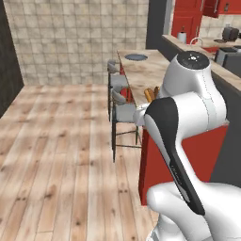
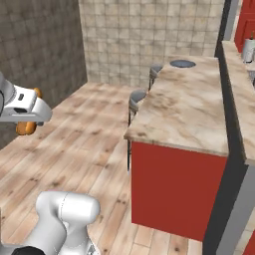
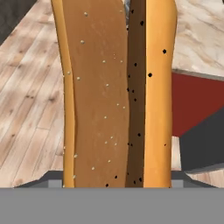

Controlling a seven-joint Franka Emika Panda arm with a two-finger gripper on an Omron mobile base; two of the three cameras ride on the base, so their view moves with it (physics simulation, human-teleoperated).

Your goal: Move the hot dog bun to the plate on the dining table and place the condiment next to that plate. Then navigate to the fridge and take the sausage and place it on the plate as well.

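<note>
At the worktop's near end, arm raised beside it.
Dining table [image 2: 189, 107]: long beige-brown marbled worktop over a red base, running away from the base cameras toward the tiled wall.
Stools [image 1: 123, 111]: grey-seated, metal-legged, lined along the worktop's floor side; two were clear in the left base view.
Plate [image 2: 182, 63]: flat, round, blue-grey, lay at the far end of the worktop, bare on top.
Claw [image 2: 29, 110]: hung over the wooden floor, apart from the worktop's near corner, closed on the bun.
Hot dog bun [image 3: 116, 94]: held in the claw, well short of the plate; hand view showed it close up and lengthwise, tan-yellow crust, browner cut face, dark split down the middle. In the right base view its orange ends stuck out above and below the claw.
</note>
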